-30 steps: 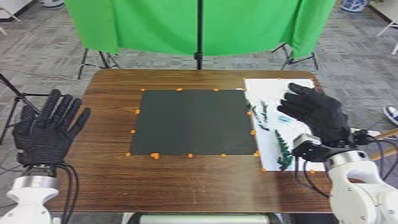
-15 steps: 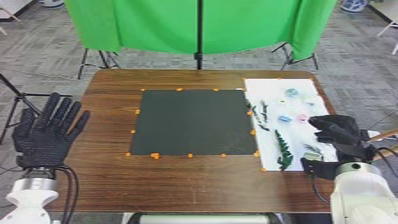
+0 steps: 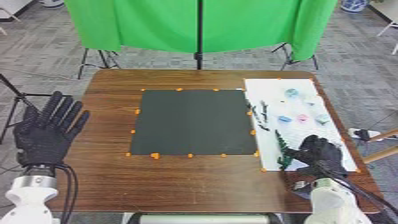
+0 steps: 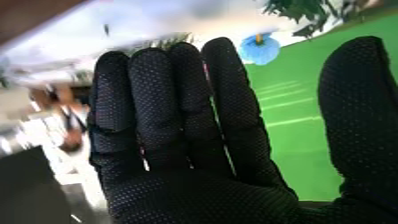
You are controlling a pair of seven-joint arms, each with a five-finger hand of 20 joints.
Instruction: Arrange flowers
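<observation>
Green cloth (image 3: 187, 25) hangs at the top of the frame, beyond the brown wooden surface (image 3: 187, 187). A dark square sheet (image 3: 192, 122) takes the middle, and against its right side runs a white sheet (image 3: 258, 87) bearing the flowers and greenery.

What the coming move turns on is the long green sprig (image 3: 282, 150) in the lower right of the frame. It lies just to the left of the right robot hand (image 3: 322, 155), its long axis running nearly up and down the picture, its lower end closest to that hand. A small leftward shift, I judge, would bring the hand over the stem; the dark sheet, likely the place for it, lies farther the same way. The left robot hand (image 3: 43, 142), open at the left edge of the frame, is well apart. The right hand is open too, fingers straight and thumb spread, gripping nothing.

Higher on the white sheet lie a blue flower (image 3: 284, 119) and a pink flower (image 3: 303, 118), side by side, with thin dark stems (image 3: 264, 112) to their left.

The white sheet's lower right part is covered by the right hand. Whether its fingertips touch the sheet or the sprig's leaves, I cannot tell.
</observation>
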